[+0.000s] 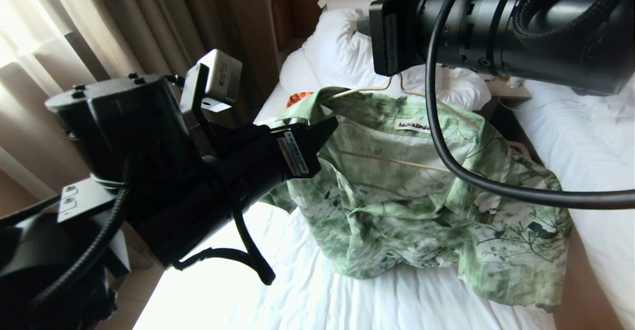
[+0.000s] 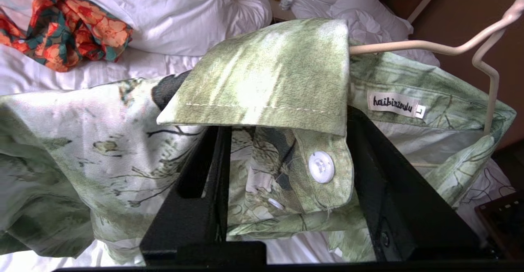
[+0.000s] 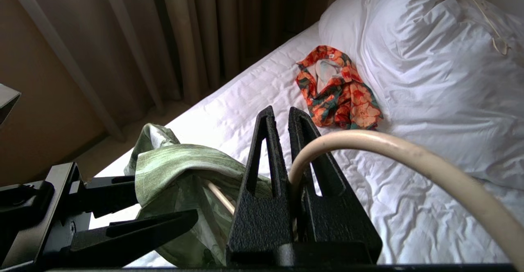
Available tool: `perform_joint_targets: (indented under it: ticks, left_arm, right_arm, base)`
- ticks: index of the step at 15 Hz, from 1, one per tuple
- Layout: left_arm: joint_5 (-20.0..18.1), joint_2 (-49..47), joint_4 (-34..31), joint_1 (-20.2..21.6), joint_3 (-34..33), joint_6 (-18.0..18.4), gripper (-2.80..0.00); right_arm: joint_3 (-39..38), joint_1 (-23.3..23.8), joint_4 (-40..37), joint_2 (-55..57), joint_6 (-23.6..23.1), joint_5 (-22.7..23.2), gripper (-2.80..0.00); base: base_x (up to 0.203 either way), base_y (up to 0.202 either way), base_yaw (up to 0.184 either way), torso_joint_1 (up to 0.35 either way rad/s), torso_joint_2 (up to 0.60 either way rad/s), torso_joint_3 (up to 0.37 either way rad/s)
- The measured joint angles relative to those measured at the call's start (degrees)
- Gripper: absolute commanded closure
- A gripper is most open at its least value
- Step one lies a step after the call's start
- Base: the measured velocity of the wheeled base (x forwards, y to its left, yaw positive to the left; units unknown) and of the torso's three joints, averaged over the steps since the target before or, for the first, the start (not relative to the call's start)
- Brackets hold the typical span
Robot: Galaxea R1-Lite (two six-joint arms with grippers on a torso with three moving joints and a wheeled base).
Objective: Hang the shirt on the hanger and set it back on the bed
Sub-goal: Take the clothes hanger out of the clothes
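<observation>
I count one shirt [image 1: 421, 191], one hanger [image 1: 397, 161] and two grippers over the bed [image 1: 278, 295]. The shirt hangs on the hanger above the sheets. My right gripper [image 3: 286, 120] is clamped on the hanger's hook; my left gripper [image 2: 286, 149], at nine o'clock of the shirt, straddles its collar, fingers half apart. All three views show the one orange garment [image 3: 339, 92] beside the pillow [image 3: 430, 71].

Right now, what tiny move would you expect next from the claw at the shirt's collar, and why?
Probably the left claw closes on the collar and tugs it along the hanger. Its fingers straddle the collar and button placket, while the right claw grips the hanger's hook, holding the shirt above the bed.
</observation>
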State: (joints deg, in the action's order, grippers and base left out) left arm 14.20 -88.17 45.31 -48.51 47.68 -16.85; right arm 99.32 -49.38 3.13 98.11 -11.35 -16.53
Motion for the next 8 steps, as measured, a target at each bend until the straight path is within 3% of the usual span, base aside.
perform_joint_targets:
  ticks: [6, 8]
  left_arm:
    - [-0.5, 1.1, -0.1, 1.5, 0.0, 0.0, 0.00]
    - [-2.8, 2.6, -0.1, 3.8, 0.1, -0.1, 0.00]
  right_arm:
    - [-1.5, 0.4, 0.0, -1.2, 0.1, 0.0, 0.00]
    - [-2.2, 1.7, 0.6, -1.5, 0.2, 0.0, 0.00]
  base:
    - [0.000, 0.000, 0.000, 0.000, 0.00, 0.000]
    - [0.000, 0.000, 0.000, 0.000, 0.00, 0.000]
